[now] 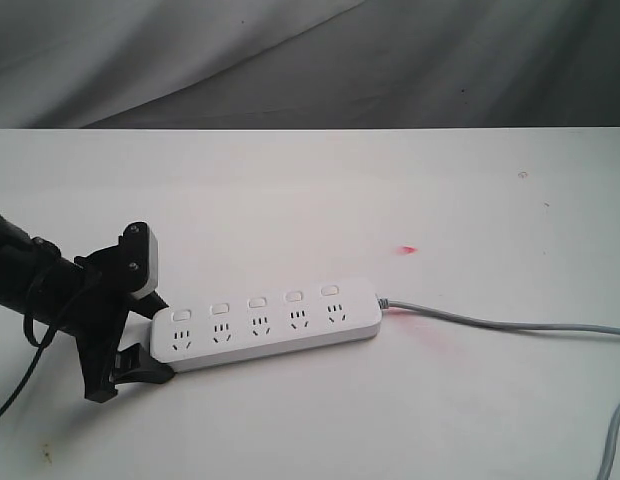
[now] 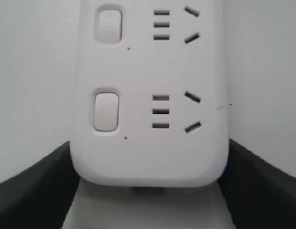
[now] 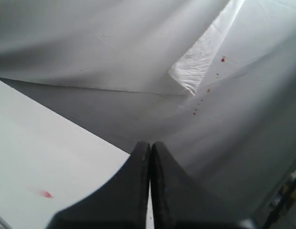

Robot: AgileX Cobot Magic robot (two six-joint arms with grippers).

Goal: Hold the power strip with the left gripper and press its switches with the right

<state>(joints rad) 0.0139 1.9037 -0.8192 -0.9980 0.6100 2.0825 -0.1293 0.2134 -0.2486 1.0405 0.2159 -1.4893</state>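
Five switches (image 1: 257,302) wait; left gripper (image 1: 160,335) clamps the power strip (image 1: 280,340), and the closed right gripper (image 3: 150,146) must reach them.

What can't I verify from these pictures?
Right hand: out of the exterior view; its own view shows only table and cloth, not the power strip.
Switches: too small in the exterior view to read on or off; the left wrist view frames only two.
Cord: runs off the exterior view's right edge; plug unseen.

Switches (image 1: 257,301) clear above; left claw (image 1: 158,337) flanks power strip (image 1: 280,338) end.
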